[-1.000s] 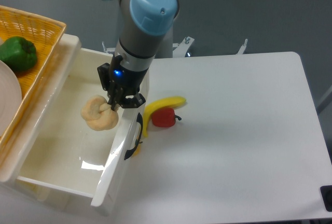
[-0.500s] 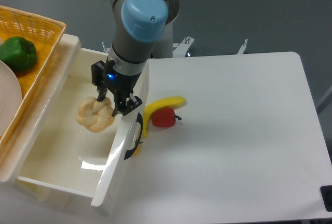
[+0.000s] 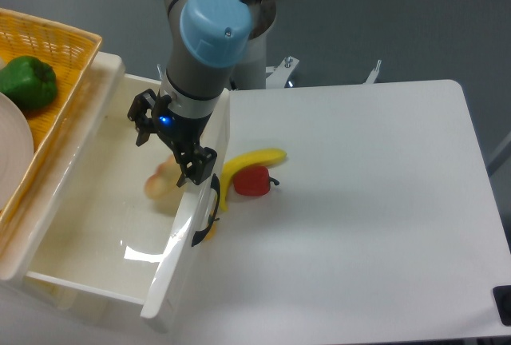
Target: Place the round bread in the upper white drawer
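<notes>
Claw (image 3: 169, 151) spread wide above the upper white drawer (image 3: 88, 237), gripping nothing. The round bread (image 3: 164, 185) shows blurred inside that drawer, just below the claw. Banana (image 3: 247, 163) and red pepper (image 3: 252, 180) lie on the tabletop (image 3: 359, 217).

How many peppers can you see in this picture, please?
2: a green pepper in the woven basket at upper left, and a red pepper on the table beside the banana. Others may be hidden.

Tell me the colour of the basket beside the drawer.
The basket is woven yellow, shown best in the fixed camera view, left of the white drawer.
</notes>
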